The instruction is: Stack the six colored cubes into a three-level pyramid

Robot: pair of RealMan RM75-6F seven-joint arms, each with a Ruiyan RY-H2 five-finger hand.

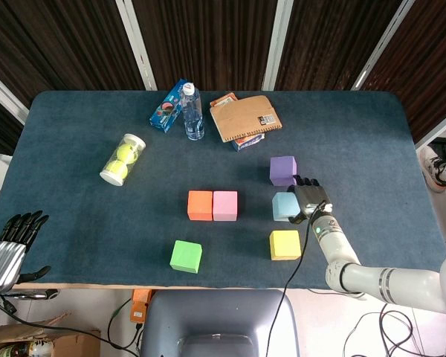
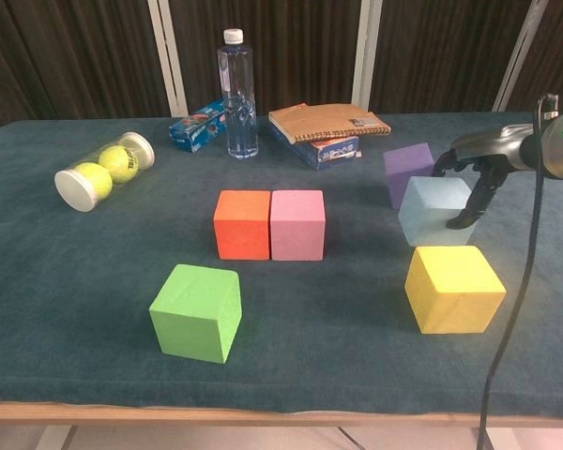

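The right hand (image 2: 474, 178) reached in from the right, fingers curled downward around a block. The left hand (image 1: 11, 242) rested low at the desk's edge, fingers extended and holding nothing.

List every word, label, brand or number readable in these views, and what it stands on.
Blue cardboard box: white print, too blurred to read.
Clear plastic water bottle: no label visible.
Brown cardboard notebook: small dark sticker, too small to read.
Clear tennis-ball tube: faint marks, unreadable.
Six coloured cubes: no text.
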